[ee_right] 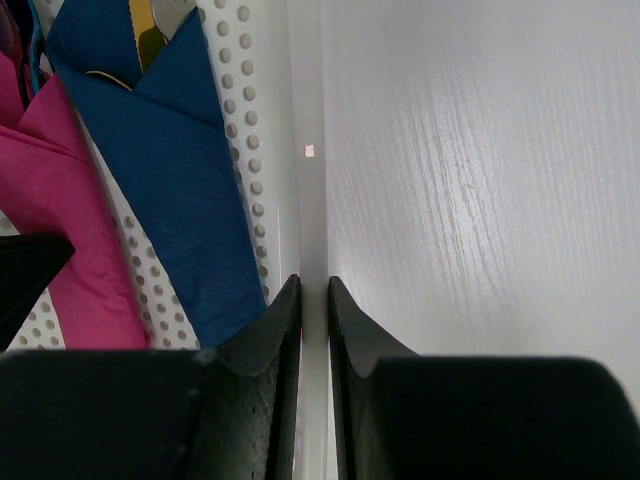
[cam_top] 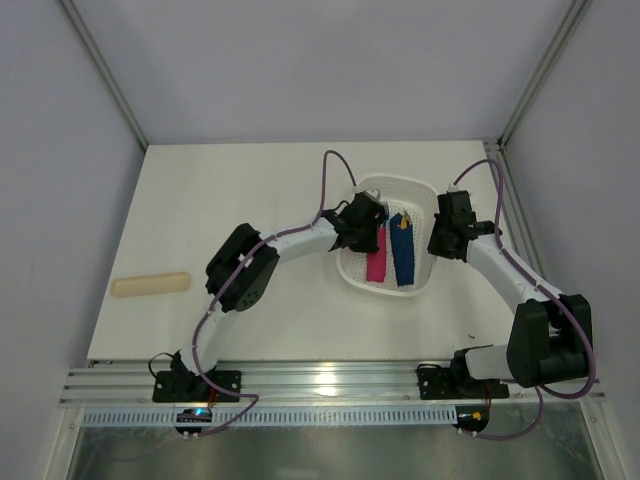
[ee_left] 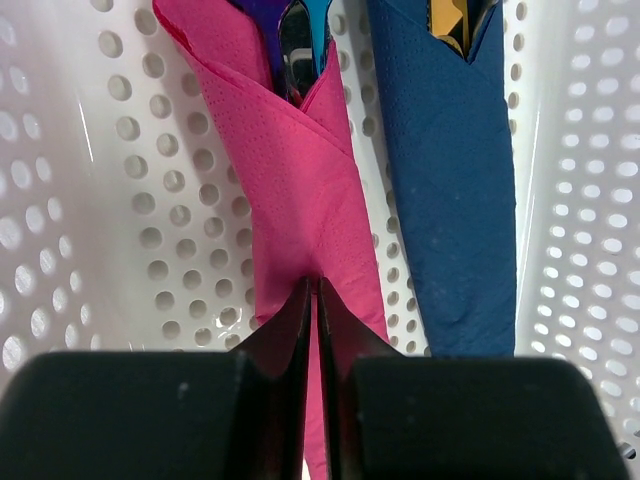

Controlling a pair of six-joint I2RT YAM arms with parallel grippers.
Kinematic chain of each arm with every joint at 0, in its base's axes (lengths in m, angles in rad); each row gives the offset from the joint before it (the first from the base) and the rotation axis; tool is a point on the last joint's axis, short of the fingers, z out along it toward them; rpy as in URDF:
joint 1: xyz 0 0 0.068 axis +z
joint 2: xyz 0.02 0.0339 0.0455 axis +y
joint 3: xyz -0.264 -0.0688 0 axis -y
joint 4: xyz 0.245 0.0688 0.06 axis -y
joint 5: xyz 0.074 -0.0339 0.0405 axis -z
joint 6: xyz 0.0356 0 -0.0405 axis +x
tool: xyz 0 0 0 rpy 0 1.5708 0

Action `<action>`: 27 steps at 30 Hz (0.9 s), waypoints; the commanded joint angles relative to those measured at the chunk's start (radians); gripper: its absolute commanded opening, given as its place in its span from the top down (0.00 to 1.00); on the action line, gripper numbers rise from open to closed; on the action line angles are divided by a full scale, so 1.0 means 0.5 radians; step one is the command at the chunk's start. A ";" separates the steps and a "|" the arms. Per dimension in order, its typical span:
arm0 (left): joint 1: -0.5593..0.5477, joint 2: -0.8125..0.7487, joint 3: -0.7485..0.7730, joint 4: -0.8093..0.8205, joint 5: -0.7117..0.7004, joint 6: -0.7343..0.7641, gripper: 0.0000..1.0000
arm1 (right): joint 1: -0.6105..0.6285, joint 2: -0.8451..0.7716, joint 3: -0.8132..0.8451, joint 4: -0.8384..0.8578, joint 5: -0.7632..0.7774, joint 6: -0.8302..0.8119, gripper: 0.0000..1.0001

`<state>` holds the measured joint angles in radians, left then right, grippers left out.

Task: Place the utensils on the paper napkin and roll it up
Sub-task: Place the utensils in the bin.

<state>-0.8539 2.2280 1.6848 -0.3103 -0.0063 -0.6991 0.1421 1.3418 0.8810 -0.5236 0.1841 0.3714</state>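
White tabletop [cam_top: 230, 190] bears a perforated basket [cam_top: 400, 181] holding the rolled paper napkin [ee_left: 300, 190], utensils [ee_left: 296, 40] tucked inside, its middle at the near-shut left gripper [ee_left: 312, 300] while the right gripper [ee_right: 313, 295] clamps the rim; tugging could unroll or tear it.

No legible text, label, brand or number on anything in view.

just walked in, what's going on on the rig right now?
The pink napkin is already rolled around the utensils and lies in the white basket beside a blue roll. The left gripper is shut at the pink napkin's middle. The right gripper clamps the basket's right rim. A beige stick lies off to the left.
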 commanded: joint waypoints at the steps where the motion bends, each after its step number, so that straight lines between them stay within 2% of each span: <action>1: 0.020 -0.075 -0.044 0.013 -0.036 0.033 0.94 | 0.007 0.041 0.030 0.029 0.071 -0.016 0.96; 12: 0.051 -0.041 0.174 -0.054 -0.061 0.070 0.91 | 0.016 0.071 0.048 0.019 0.083 -0.034 0.96; 27: 0.152 0.084 0.272 -0.005 0.061 0.057 0.91 | 0.044 0.111 0.088 -0.005 0.129 -0.052 0.96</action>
<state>-0.7849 2.2433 1.7767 -0.3317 -0.0029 -0.6769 0.1566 1.3735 0.9073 -0.5240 0.2165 0.3573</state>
